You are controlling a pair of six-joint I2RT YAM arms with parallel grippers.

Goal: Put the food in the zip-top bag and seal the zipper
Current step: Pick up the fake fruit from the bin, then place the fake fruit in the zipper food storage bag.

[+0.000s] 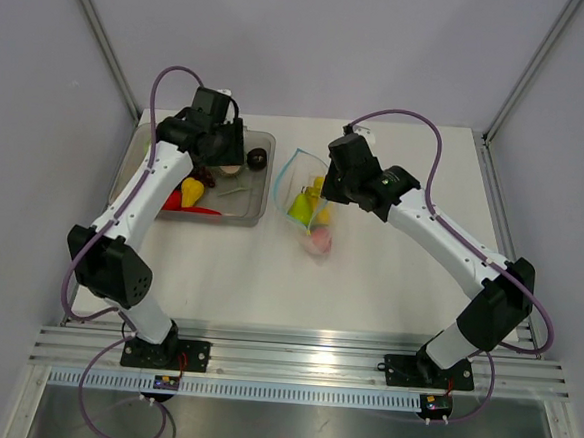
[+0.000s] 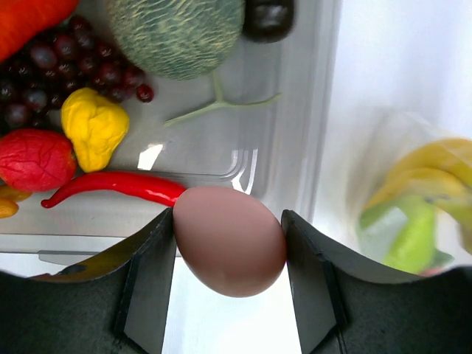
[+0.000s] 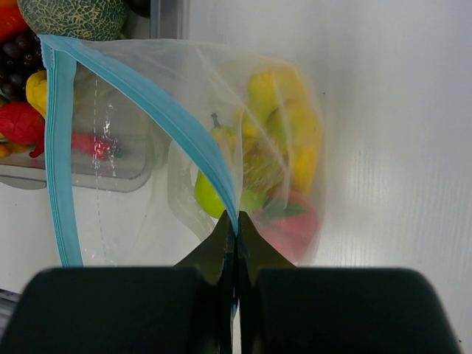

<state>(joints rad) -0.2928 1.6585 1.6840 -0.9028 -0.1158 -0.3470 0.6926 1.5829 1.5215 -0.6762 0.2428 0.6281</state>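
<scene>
My left gripper (image 2: 230, 254) is shut on a brown egg (image 2: 230, 240), held above the right side of the clear rigid tray (image 2: 295, 147); in the top view it (image 1: 228, 158) hovers over the tray. My right gripper (image 3: 237, 223) is shut on the blue-teal zipper (image 3: 184, 125) of the zip-top bag (image 3: 140, 192) and holds the mouth open. The bag (image 1: 292, 184) lies right of the tray. Inside it are a yellow banana bunch (image 3: 291, 125), a light green fruit (image 3: 209, 195) and a red piece (image 3: 299, 225).
The tray (image 1: 257, 217) holds a green melon (image 2: 177, 33), dark grapes (image 2: 66, 70), a yellow pepper (image 2: 92, 125), a red chili (image 2: 118, 186), a red fruit (image 2: 33, 158) and a dark round fruit (image 2: 269, 18). Frame posts and rails border the table.
</scene>
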